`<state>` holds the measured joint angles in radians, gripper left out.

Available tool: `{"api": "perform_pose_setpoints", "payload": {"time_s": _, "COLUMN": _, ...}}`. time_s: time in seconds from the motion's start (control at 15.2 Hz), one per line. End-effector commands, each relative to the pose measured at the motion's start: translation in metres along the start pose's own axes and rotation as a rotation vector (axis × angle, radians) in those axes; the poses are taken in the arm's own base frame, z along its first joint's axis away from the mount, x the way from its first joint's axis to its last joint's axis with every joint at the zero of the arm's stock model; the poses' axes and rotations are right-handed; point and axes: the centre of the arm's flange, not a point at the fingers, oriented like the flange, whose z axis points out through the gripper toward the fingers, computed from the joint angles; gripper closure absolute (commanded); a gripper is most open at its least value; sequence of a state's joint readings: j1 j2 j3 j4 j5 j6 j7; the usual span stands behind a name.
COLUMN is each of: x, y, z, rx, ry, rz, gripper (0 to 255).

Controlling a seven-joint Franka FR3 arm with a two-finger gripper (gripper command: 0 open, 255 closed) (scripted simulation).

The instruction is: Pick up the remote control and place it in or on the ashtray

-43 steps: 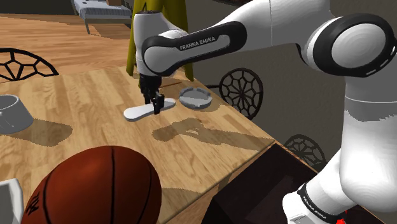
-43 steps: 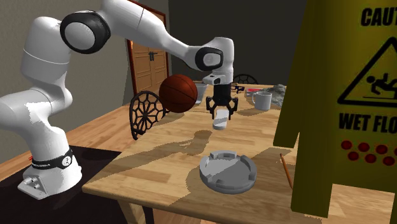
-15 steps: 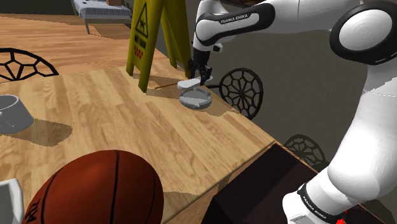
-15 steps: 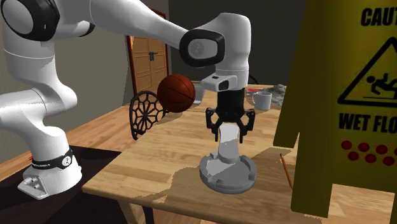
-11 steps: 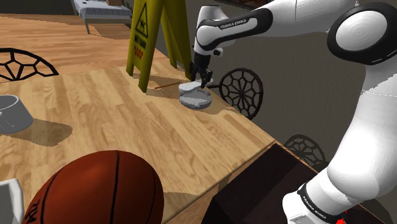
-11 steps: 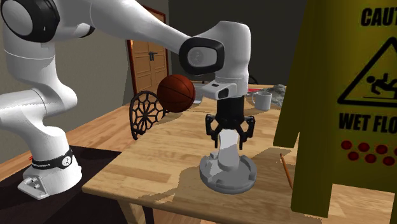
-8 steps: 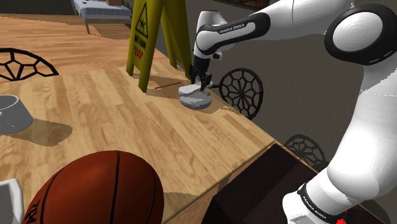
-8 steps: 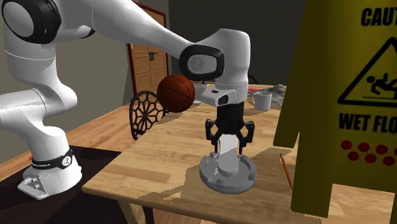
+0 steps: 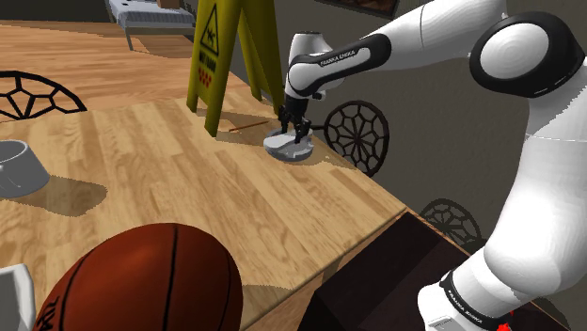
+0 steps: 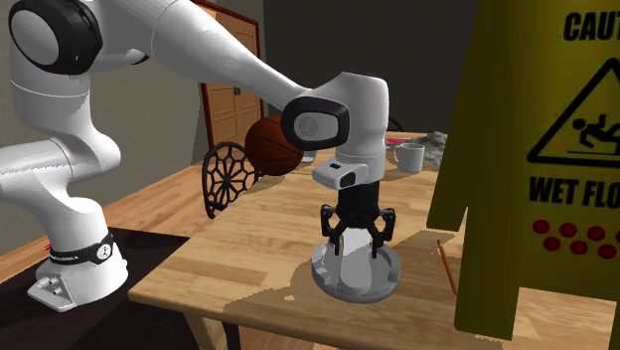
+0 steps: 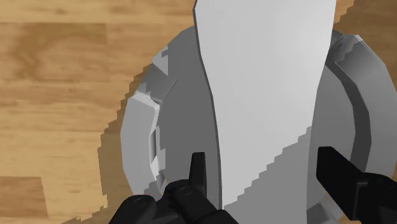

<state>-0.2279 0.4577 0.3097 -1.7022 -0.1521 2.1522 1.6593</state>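
Observation:
The white remote control (image 11: 267, 95) lies across the round grey ashtray (image 11: 137, 127), between my fingers. My gripper (image 11: 264, 168) is low over the ashtray and open: the left fingertip (image 11: 198, 167) stands a little off the remote's edge, with grey ashtray showing between them. In the shoulder view the gripper (image 9: 293, 135) reaches down into the ashtray (image 9: 285, 149) near the wooden table's far corner. From the second exterior view the gripper (image 10: 356, 249) straddles the remote (image 10: 354, 261) inside the ashtray (image 10: 343, 288).
A yellow wet-floor sign (image 9: 221, 56) stands on the table close behind the ashtray and looms large (image 10: 542, 149). A basketball (image 9: 141, 282) and a grey mug (image 10: 407, 156) are farther off. A pencil (image 10: 447, 263) lies beside the ashtray. The table edge (image 9: 376, 183) is near.
The gripper carried the remote from mid-table to the ashtray, lowered it in, and its fingers have now spread off the remote.

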Motion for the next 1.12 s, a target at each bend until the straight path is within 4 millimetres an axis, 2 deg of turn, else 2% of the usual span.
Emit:
{"api": "perform_pose_setpoints", "payload": {"time_s": 0.0, "x": 0.000, "y": 0.000, "z": 0.002, "rx": 0.001, "ry": 0.000, "rz": 0.000, "gripper": 255}}
{"api": "perform_pose_setpoints", "payload": {"time_s": 0.4, "x": 0.000, "y": 0.000, "z": 0.002, "rx": 0.001, "ry": 0.000, "rz": 0.000, "gripper": 255}}
{"api": "perform_pose_setpoints", "payload": {"time_s": 0.46, "x": 0.000, "y": 0.000, "z": 0.002, "rx": 0.001, "ry": 0.000, "rz": 0.000, "gripper": 0}}
{"api": "perform_pose_setpoints", "payload": {"time_s": 0.79, "x": 0.000, "y": 0.000, "z": 0.002, "rx": 0.001, "ry": 0.000, "rz": 0.000, "gripper": 0}}
{"api": "perform_pose_setpoints", "payload": {"time_s": 1.06, "x": 0.000, "y": 0.000, "z": -0.048, "rx": 0.001, "ry": 0.000, "rz": 0.000, "gripper": 0}}
